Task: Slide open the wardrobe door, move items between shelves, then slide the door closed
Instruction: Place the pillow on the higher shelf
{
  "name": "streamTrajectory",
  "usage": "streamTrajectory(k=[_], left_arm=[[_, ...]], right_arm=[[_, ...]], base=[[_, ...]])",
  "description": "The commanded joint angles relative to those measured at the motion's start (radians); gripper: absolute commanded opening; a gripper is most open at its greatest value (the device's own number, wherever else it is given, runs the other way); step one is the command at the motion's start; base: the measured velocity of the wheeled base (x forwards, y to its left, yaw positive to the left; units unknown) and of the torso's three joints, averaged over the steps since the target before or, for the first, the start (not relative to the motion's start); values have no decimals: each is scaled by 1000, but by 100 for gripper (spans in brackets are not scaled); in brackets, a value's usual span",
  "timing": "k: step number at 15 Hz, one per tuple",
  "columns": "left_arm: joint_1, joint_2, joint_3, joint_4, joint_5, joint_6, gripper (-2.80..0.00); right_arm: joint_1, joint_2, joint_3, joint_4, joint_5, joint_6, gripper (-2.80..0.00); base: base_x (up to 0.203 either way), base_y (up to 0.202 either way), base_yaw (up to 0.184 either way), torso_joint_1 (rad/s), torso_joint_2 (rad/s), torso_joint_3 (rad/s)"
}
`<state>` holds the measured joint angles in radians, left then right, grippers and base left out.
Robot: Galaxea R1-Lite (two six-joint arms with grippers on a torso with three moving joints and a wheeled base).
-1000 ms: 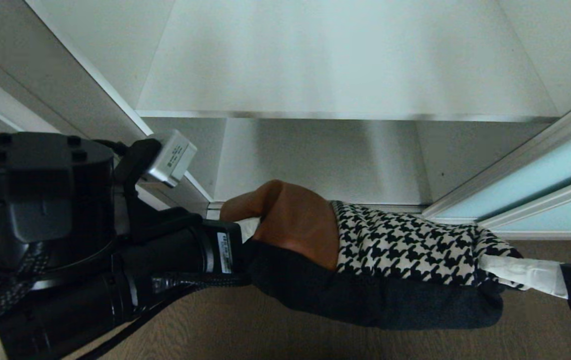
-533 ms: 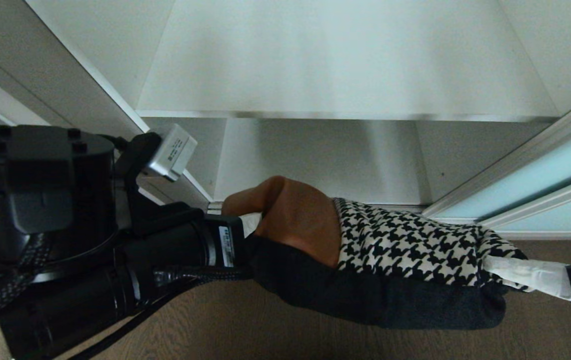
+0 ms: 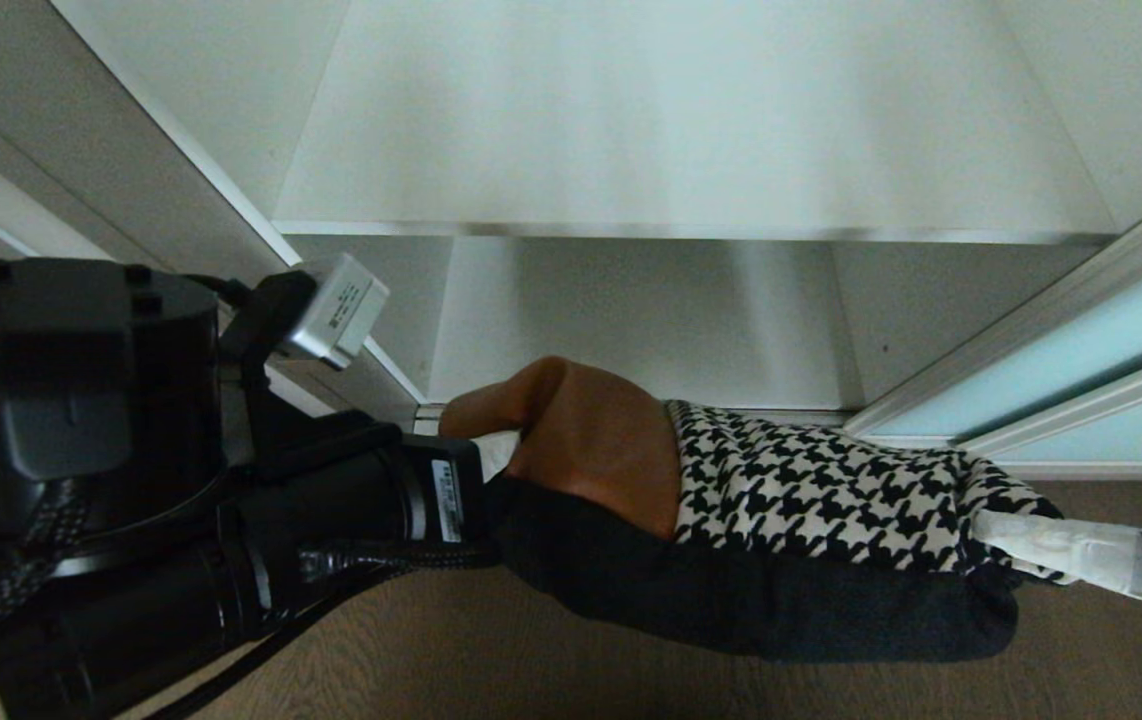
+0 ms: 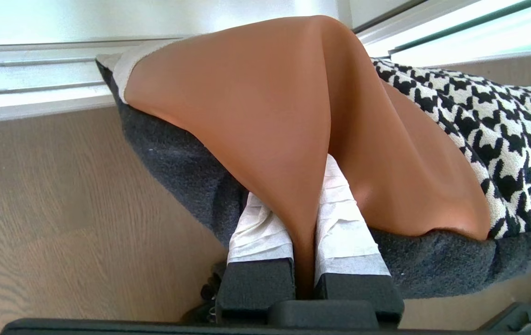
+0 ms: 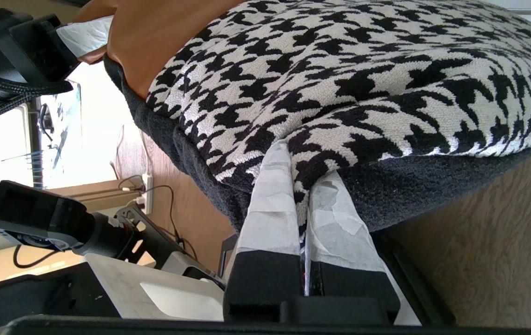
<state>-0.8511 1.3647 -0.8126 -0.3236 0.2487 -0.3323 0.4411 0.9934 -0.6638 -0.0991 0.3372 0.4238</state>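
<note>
The soft patchwork pillow point(image 3: 731, 530) of tan-brown, black-and-white houndstooth and dark charcoal fabric hangs between the two grippers, above the brown wooden floor point(image 3: 551, 680) and just in front of the open white wardrobe. The left gripper point(image 4: 303, 232) has its jaws pressed nearly together on a fold of the tan-brown fabric at the pillow's left end; its white-wrapped fingers point(image 4: 340, 228) stand on both sides of the fold. The right gripper point(image 5: 300, 218) has its jaws almost fully closed on the houndstooth edge at the pillow's right end, and in the head view it shows only at the right border point(image 3: 1131, 562).

Behind the pillow, the plain white upper shelf point(image 3: 691, 130) is seen from above, and the lower white shelf point(image 3: 651, 320) lies under it in shadow. The sliding wardrobe door point(image 3: 1111, 350), a frosted pale aqua-blue glass panel with a slim silver-white frame, stands pushed to the right side.

Compared with one second ago, very little differs. The pillow's right end and the white fingers of the right gripper are a little further to the right and slightly lower in the head view. The left end of the pillow stays at the same place. Both grips are unchanged, and the shelves and the door have not moved.
</note>
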Motion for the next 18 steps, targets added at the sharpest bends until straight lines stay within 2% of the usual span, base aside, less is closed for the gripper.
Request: streamTrajectory(k=[1, 5, 14, 18], left_arm=[[0, -2, 1, -2, 3, -2, -280], [1, 5, 0, -3, 3, -2, -280], [1, 11, -2, -3, 4, -2, -280], [1, 16, -19, -3, 9, -21, -280]], right_arm=[[-1, 3, 3, -1, 3, 3, -280], [-1, 7, 9, -2, 3, 3, -280], [1, 5, 10, -2, 3, 3, -280], [1, 2, 7, -4, 5, 4, -280]], base=[[0, 0, 0, 0, 0, 0], [0, 0, 0, 0, 0, 0], [-180, 0, 0, 0, 3, 3], [-19, 0, -1, -1, 1, 2]])
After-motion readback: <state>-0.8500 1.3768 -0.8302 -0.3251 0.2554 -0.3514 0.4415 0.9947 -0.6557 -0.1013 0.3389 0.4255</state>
